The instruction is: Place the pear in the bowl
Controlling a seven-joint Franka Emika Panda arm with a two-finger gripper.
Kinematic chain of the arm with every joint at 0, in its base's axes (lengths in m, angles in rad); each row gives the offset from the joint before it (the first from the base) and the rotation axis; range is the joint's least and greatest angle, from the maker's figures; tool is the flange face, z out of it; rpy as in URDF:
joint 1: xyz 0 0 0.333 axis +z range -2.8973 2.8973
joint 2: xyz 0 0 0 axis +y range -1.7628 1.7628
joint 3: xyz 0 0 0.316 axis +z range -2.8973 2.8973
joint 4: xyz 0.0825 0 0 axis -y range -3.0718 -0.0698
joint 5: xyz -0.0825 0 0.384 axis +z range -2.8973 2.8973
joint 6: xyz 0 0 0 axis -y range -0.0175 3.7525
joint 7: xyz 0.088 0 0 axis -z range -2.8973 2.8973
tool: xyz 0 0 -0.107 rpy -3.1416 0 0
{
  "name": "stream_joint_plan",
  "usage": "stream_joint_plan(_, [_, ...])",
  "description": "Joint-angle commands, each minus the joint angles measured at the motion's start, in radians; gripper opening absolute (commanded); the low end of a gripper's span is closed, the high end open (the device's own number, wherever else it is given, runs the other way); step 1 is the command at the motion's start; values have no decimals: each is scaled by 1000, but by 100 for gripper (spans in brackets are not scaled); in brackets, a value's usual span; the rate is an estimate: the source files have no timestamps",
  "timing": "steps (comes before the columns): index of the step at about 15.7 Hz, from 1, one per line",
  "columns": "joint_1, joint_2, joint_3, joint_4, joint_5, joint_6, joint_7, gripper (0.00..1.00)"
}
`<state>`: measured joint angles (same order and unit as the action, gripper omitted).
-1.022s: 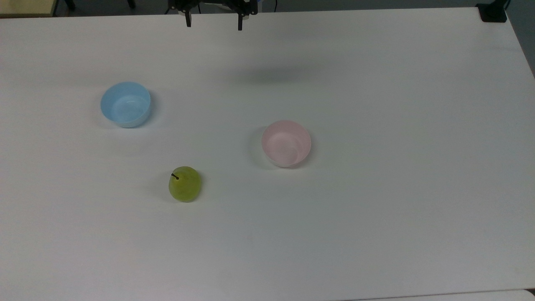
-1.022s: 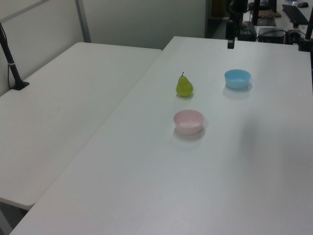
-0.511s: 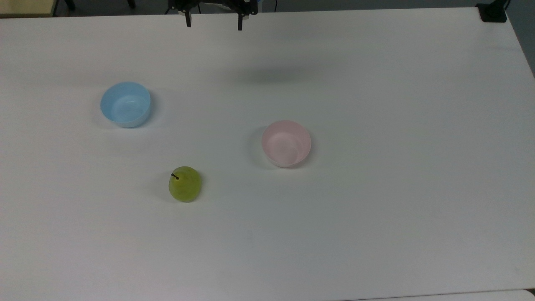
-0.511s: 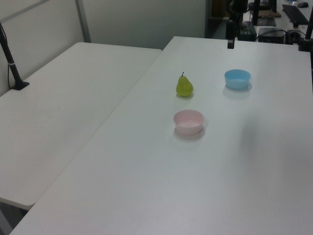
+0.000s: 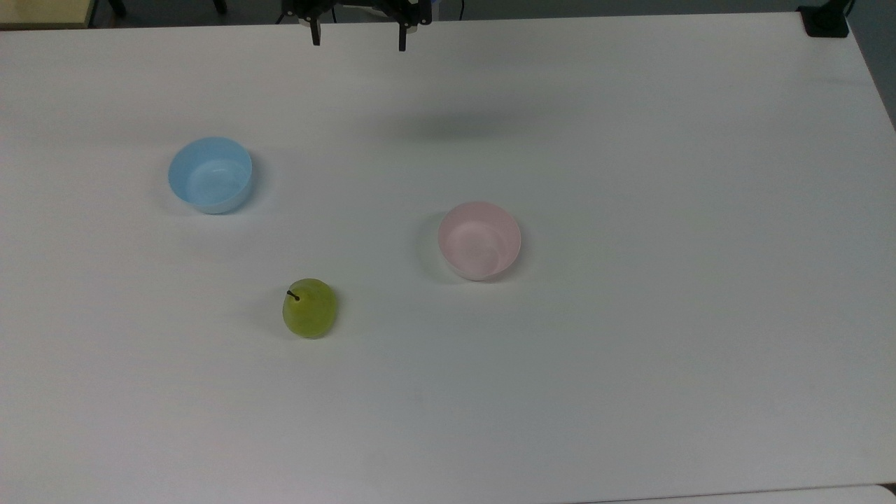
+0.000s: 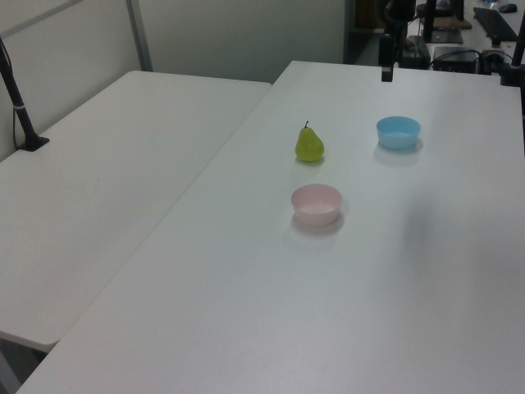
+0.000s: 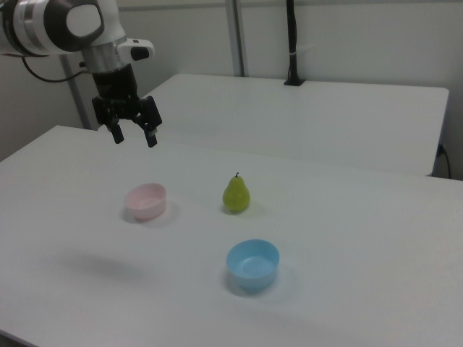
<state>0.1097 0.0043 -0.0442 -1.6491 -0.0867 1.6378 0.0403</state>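
Observation:
The yellow-green pear [image 5: 309, 308] [image 6: 309, 145] [image 7: 236, 194] stands upright on the white table, its dark stem up. The pale pink bowl [image 5: 479, 240] [image 6: 316, 203] [image 7: 145, 200] sits empty to the pear's right in the top view. My gripper [image 5: 358, 40] [image 7: 134, 136] hangs open high above the table, at the top view's upper edge, far from both. Nothing is between its fingers [image 7: 152, 139]. In the left view the gripper [image 6: 385, 70] shows at the far end of the table.
A light blue bowl [image 5: 210, 174] [image 6: 399, 131] [image 7: 252, 264] sits empty at the top view's left. A second white table [image 6: 107, 164] adjoins in the left view. A black post [image 7: 291, 43] stands on the far table in the right view.

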Motion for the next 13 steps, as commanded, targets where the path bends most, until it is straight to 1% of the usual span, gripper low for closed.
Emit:
stream_joint_plan(1, [-16, 23, -6, 6, 24, 53, -89, 100])
stream_joint_plan(2, [-22, 38, -6, 15, 27, 60, -97, 100])
stream_joint_plan(3, [-28, 63, -6, 46, 30, 66, -100, 100])
stream_joint_plan(6, [-67, 161, -6, 135, 48, 71, -129, 100])
stream_joint_plan(9, [-91, 256, -6, 193, 56, 86, -174, 100])
stream_joint_plan(13, [-104, 354, -6, 199, 56, 282, -178, 100])
